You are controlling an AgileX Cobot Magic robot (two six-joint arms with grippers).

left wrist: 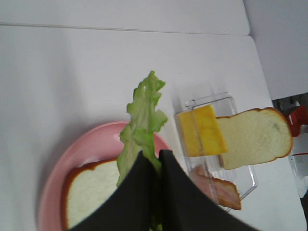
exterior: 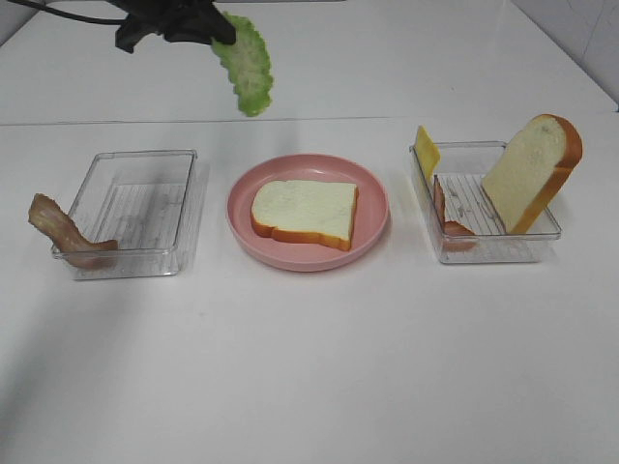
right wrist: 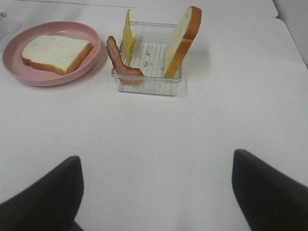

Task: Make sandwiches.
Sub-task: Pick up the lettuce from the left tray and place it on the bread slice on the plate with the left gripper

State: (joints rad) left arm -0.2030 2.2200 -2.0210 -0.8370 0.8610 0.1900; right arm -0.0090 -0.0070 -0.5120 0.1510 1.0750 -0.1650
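My left gripper point(exterior: 198, 27) hangs high behind the table, shut on a frilly green lettuce leaf point(exterior: 247, 63) that dangles above and behind the pink plate point(exterior: 377, 208). In the left wrist view its fingers point(left wrist: 139, 192) pinch the lettuce point(left wrist: 142, 118) over the plate point(left wrist: 86, 149). One bread slice point(exterior: 305, 213) lies flat on the plate. The right tray point(exterior: 484, 249) holds a yellow cheese slice point(exterior: 426, 150), a bacon strip point(exterior: 450, 220) and an upright bread slice point(exterior: 532, 172). My right gripper point(right wrist: 156, 192) is open over bare table, well short of that tray point(right wrist: 149, 82).
A clear tray point(exterior: 145, 208) stands left of the plate, with a bacon strip point(exterior: 63, 230) draped over its front left corner. The white table stretches wide in front of the plate and trays. A seam runs across the table behind them.
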